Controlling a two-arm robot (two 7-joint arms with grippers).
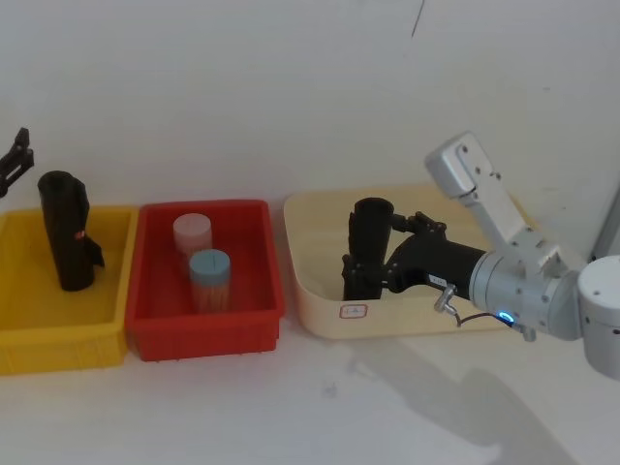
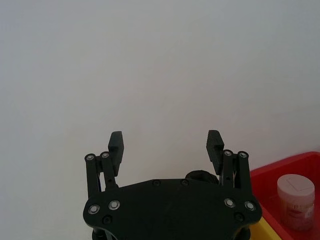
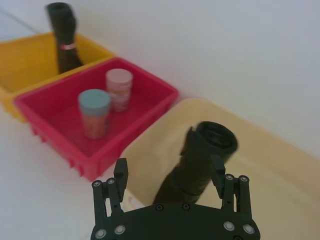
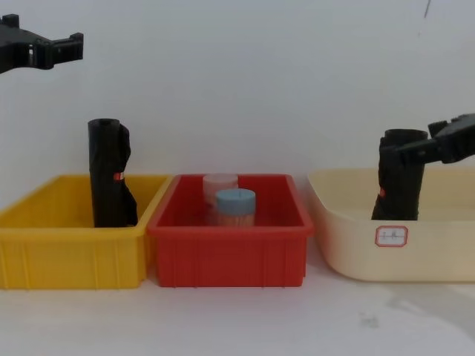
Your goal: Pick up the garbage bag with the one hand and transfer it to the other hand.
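Note:
The garbage bag (image 1: 368, 228) (image 4: 397, 185) is a thick black roll standing upright in the cream bin (image 1: 320, 291) on the right, with a tiny red mark low on its side. My right gripper (image 1: 373, 254) (image 3: 169, 167) (image 4: 407, 148), on the arm with the blue ring, is open with its fingers on either side of the roll's upper part. In the right wrist view one finger (image 3: 217, 172) lies against the garbage bag (image 3: 207, 150) and the other stands apart from it. My left gripper (image 1: 17, 155) (image 2: 165, 140) (image 4: 44, 48) hangs open and empty, high above the far left.
A slimmer black roll (image 1: 64, 232) (image 4: 107, 178) with a loose flap stands in the yellow bin (image 1: 58, 339) on the left. Between the two bins sits a red bin (image 1: 208, 325) holding a pink-lidded jar (image 1: 192, 232) and a blue-lidded jar (image 1: 209, 276). A white wall runs close behind.

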